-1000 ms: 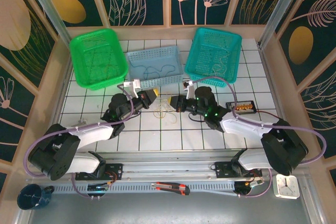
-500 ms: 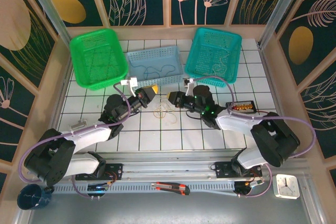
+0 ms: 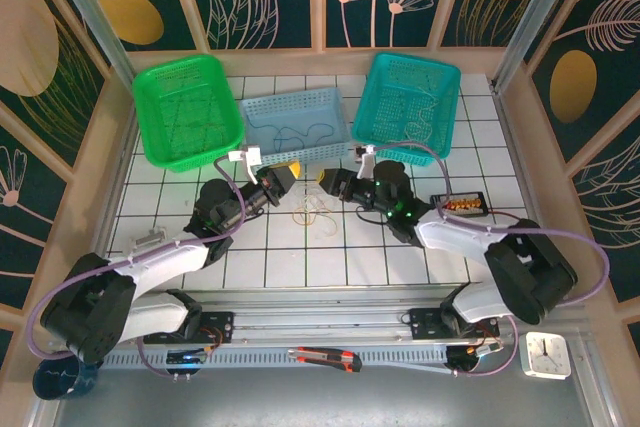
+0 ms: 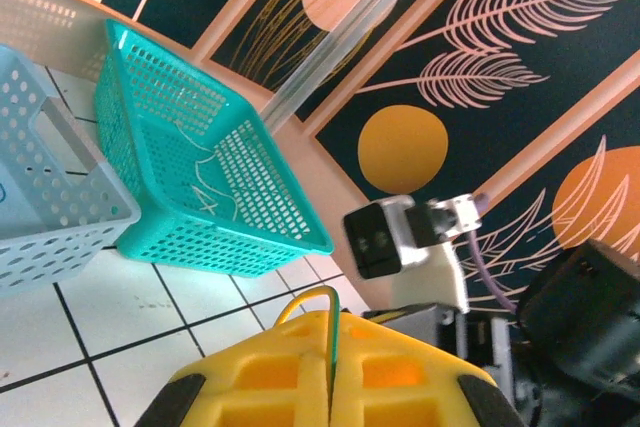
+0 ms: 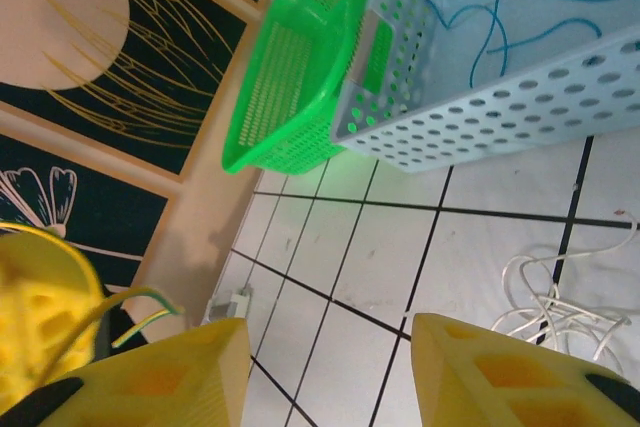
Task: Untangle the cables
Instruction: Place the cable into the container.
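Observation:
The cables form a small pale tangle (image 3: 312, 213) lying on the white tiles, just in front of the gap between my two grippers. White loops of the tangle (image 5: 555, 315) show at the right edge of the right wrist view. My left gripper (image 3: 291, 171) is shut on a thin yellow-green wire (image 4: 336, 309) that arches out from between its yellow fingers (image 4: 270, 377). My right gripper (image 3: 324, 180) faces it from close by, open, with bare tile between its fingers (image 5: 500, 367). The wire's loose end (image 5: 150, 313) sticks out beside the left gripper.
A green basket (image 3: 187, 107), a light blue basket (image 3: 296, 127) holding a dark cable and a teal basket (image 3: 408, 105) holding a pale cable stand at the back. A small black box with a red lead (image 3: 462, 205) lies right of the right arm.
My right gripper has opened. The left gripper has stayed shut on its wire and has lifted slightly towards the baskets.

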Controlling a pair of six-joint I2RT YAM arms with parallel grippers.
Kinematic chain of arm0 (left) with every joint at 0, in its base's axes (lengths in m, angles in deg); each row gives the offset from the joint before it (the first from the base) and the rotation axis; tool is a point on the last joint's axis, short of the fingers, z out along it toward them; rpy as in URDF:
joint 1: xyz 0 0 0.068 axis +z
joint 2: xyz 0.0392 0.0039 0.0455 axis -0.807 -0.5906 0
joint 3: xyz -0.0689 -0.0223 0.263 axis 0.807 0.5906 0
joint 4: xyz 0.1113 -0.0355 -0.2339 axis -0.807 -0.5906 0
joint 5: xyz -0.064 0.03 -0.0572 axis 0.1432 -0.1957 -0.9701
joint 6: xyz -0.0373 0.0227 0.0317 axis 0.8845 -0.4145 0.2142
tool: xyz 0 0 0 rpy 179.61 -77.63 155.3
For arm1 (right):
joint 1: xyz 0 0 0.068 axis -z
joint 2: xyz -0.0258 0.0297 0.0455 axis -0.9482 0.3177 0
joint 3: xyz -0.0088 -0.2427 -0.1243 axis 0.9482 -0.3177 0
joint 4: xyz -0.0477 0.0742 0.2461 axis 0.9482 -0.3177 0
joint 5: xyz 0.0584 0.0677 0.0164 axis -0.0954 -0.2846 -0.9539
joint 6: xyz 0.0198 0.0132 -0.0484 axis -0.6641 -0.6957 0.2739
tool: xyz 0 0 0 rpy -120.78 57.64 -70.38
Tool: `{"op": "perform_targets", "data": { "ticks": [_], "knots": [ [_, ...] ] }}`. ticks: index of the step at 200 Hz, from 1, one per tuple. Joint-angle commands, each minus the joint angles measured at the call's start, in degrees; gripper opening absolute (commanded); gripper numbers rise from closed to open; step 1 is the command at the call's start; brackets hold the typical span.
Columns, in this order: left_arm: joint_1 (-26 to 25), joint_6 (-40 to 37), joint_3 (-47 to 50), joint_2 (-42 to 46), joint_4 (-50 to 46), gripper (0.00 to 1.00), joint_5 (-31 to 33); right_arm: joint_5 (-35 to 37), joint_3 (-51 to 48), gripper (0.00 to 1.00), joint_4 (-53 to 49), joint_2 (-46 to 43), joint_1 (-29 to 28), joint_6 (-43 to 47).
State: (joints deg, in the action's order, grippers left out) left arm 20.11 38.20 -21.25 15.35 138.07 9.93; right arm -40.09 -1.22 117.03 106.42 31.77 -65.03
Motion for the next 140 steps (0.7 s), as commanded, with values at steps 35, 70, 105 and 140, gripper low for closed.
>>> {"op": "perform_targets", "data": {
  "ticks": [35, 70, 105, 140],
  "knots": [
    [2.11, -12.93, -8.06, 4.19, -15.20, 0.00, 6.03, 2.08, -2.47, 0.49, -6.01, -8.58, 2.97, 2.51],
    [13.27, -14.03, -13.81, 2.53, -20.69, 0.00, 6.39, 1.73, -2.37, 0.51, -8.35, -8.90, 3.01, 4.01],
    [26.06, -14.83, -21.73, -4.37, -26.44, 0.00, 6.43, 1.96, -3.99, 0.51, -10.15, -8.71, 2.80, 5.25],
    [34.62, -13.52, -27.77, -13.48, -28.52, 0.00, 7.22, 4.14, -5.77, 0.51, -14.51, -8.57, 1.85, 8.20]
  ]
}}
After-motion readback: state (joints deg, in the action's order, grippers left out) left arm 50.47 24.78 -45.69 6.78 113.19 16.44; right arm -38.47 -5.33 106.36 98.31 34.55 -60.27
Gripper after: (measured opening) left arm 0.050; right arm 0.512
